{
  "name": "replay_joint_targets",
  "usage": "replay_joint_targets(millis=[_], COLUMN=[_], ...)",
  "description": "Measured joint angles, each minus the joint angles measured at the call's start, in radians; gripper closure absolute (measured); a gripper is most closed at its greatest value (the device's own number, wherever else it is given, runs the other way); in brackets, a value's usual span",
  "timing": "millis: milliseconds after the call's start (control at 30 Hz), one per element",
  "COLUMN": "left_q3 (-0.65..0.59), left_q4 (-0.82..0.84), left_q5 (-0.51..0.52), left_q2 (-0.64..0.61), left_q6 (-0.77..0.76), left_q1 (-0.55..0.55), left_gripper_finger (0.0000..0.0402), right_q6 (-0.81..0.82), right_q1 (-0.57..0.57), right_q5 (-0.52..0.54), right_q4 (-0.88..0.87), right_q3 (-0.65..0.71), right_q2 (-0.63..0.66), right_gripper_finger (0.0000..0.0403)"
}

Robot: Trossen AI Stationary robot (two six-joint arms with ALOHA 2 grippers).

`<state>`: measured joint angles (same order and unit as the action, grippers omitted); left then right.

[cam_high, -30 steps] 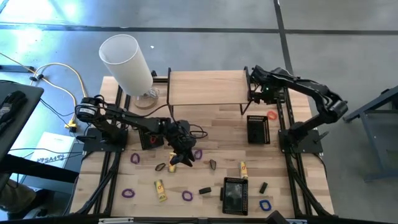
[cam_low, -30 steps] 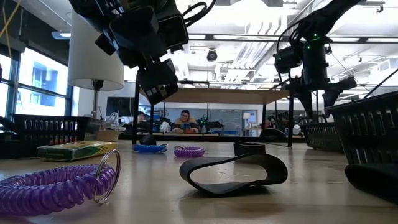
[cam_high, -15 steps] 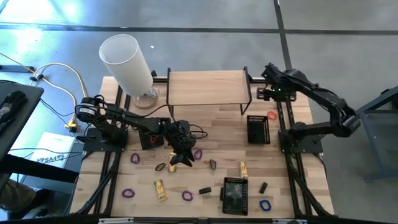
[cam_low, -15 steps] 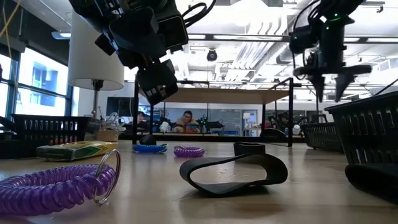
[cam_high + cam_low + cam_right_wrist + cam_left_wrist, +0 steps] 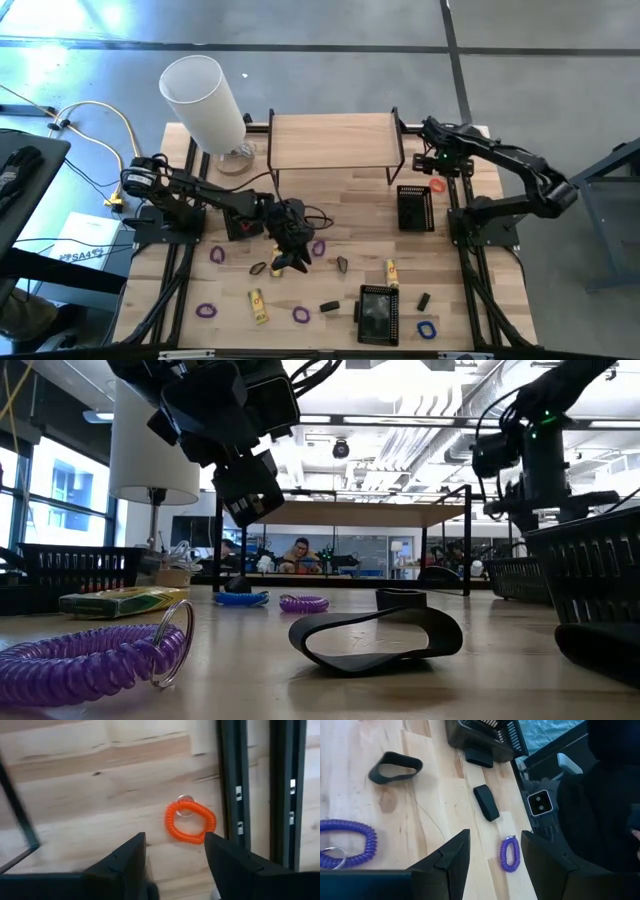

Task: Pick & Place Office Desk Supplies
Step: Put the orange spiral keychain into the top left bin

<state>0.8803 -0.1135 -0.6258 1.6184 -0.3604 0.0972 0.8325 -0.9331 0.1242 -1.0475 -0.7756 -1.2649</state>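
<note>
While unheld, orange coil (image 5: pixel 190 822) beyond jaws.

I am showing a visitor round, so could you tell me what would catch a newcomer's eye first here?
Probably the tall white cylinder at the table's far left corner. Next, the coiled loops scattered over the near table, and the orange coil lying alone under the right end effector, whose fingers stand open.

Pale matt wood table (image 5: pixel 330 215); glossy coiled plastic orange loop (image 5: pixel 190 822).
</note>
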Motion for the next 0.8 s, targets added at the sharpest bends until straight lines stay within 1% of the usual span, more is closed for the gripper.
replay_joint_targets(millis=[200, 433, 633, 800], left_q3=[0.0, 0.0, 0.0, 0.0], left_q4=[0.0, 0.0, 0.0, 0.001], left_q5=[0.0, 0.0, -0.001, -0.006], left_q2=[0.0, 0.0, 0.0, 0.0], left_q6=[-0.004, -0.005, -0.006, -0.006], left_q1=[0.007, 0.006, 0.006, 0.006], left_gripper_finger=[0.0231, 0.0231, 0.0231, 0.0231], right_q6=[0.062, 0.077, 0.091, 0.092], right_q1=[-0.012, -0.014, -0.044, -0.045], right_q5=[0.004, 0.0, 0.001, -0.004], right_q4=[0.015, 0.115, 0.179, 0.26], right_q3=[0.027, 0.07, 0.111, 0.14], right_q2=[-0.019, -0.075, -0.133, -0.151], right_gripper_finger=[0.0212, 0.0212, 0.0212, 0.0212])
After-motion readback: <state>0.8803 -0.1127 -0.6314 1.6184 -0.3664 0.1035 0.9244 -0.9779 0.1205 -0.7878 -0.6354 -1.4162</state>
